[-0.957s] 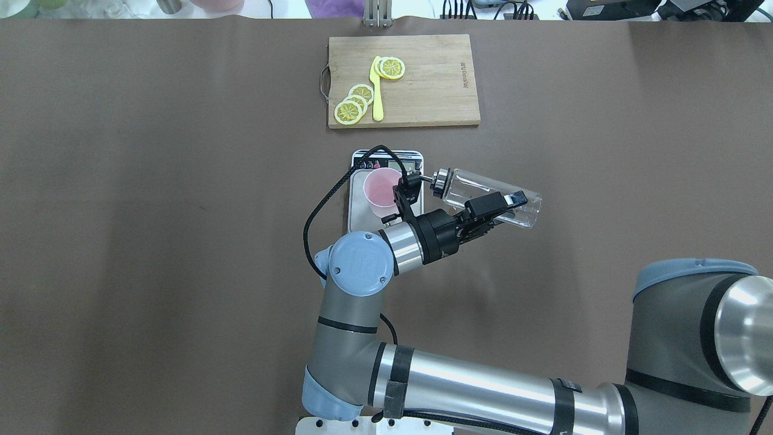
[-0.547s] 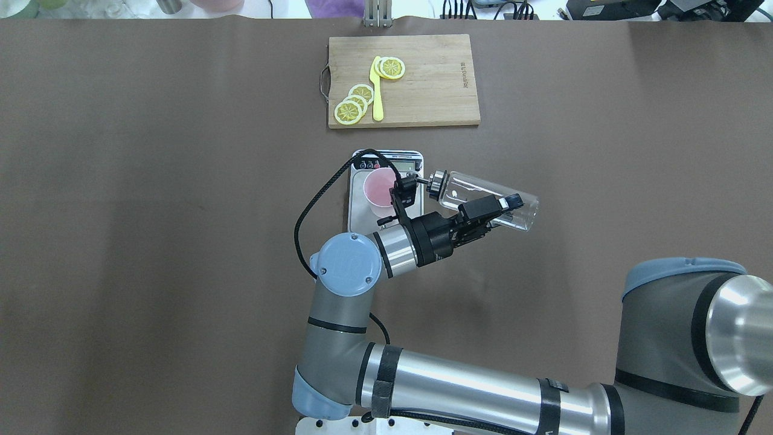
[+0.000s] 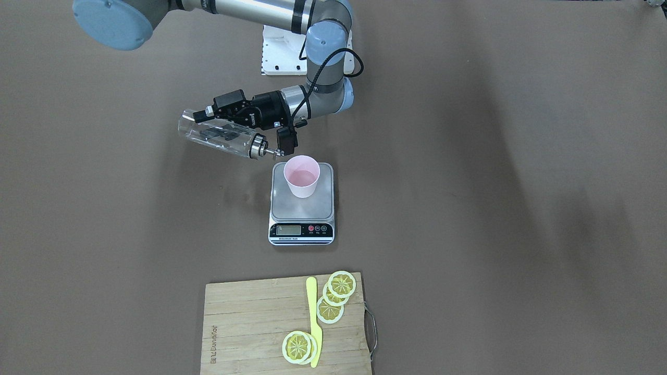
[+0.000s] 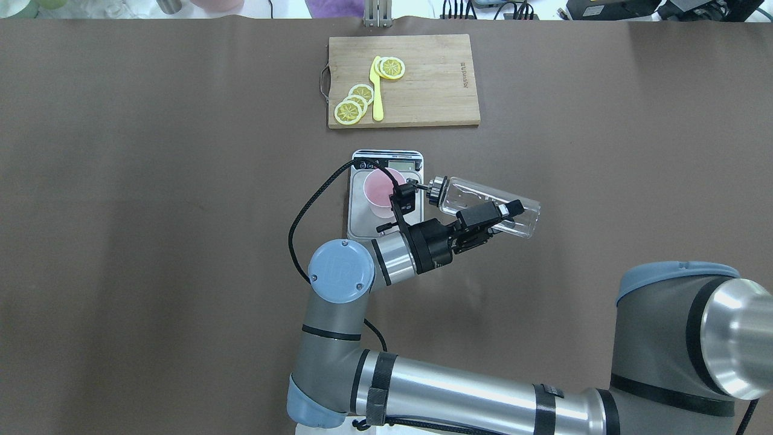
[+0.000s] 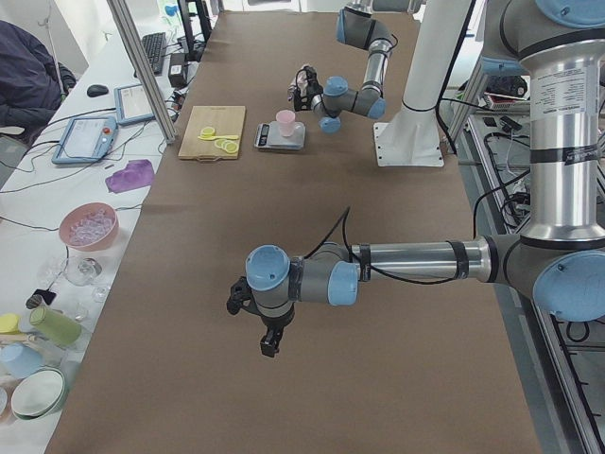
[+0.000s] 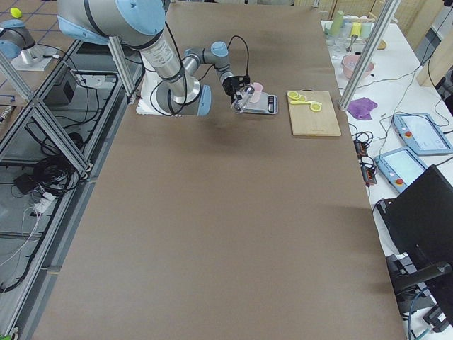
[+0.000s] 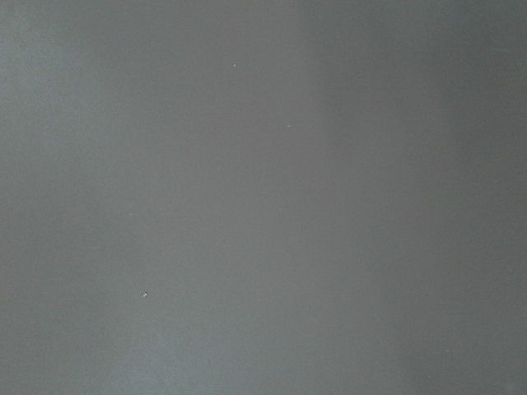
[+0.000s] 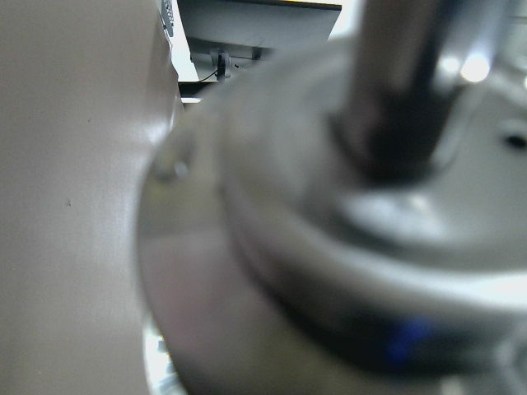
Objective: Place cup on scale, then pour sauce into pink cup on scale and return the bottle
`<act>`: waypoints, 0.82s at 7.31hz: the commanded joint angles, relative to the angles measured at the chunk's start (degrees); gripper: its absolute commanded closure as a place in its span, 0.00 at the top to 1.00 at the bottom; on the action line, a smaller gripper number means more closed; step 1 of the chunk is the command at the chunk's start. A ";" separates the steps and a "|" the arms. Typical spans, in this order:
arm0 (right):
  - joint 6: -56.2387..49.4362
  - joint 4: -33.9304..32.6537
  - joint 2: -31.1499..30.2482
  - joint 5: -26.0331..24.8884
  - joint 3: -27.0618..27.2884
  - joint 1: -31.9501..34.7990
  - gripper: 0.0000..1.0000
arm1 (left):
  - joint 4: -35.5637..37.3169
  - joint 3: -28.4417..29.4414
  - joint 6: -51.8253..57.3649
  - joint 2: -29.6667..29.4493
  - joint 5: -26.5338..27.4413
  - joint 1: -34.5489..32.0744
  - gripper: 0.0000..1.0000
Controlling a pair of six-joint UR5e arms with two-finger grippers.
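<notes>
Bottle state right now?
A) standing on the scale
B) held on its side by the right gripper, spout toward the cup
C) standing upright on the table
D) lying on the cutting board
B: the right gripper clamps the bottle tilted on its side, spout pointing at the cup on the scale.

Pink cup point(image 3: 301, 176) upright on scale point(image 3: 312, 207) platform, roughly central; scale mid-table. Clear bottle point(image 3: 237, 141) off the table, near-horizontal, silver spout just beside cup rim.
</notes>
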 commanded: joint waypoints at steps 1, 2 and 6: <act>0.74 -1.90 0.61 0.12 -0.46 -0.07 0.00 | 0.00 0.16 0.03 0.00 0.00 0.00 0.98; 0.74 -2.26 1.31 0.21 -1.68 -0.07 0.00 | 0.00 0.07 0.03 0.00 0.00 0.00 0.98; 1.53 -3.49 2.11 0.30 -3.46 -0.15 0.00 | 0.00 0.16 0.03 0.00 0.00 0.00 0.98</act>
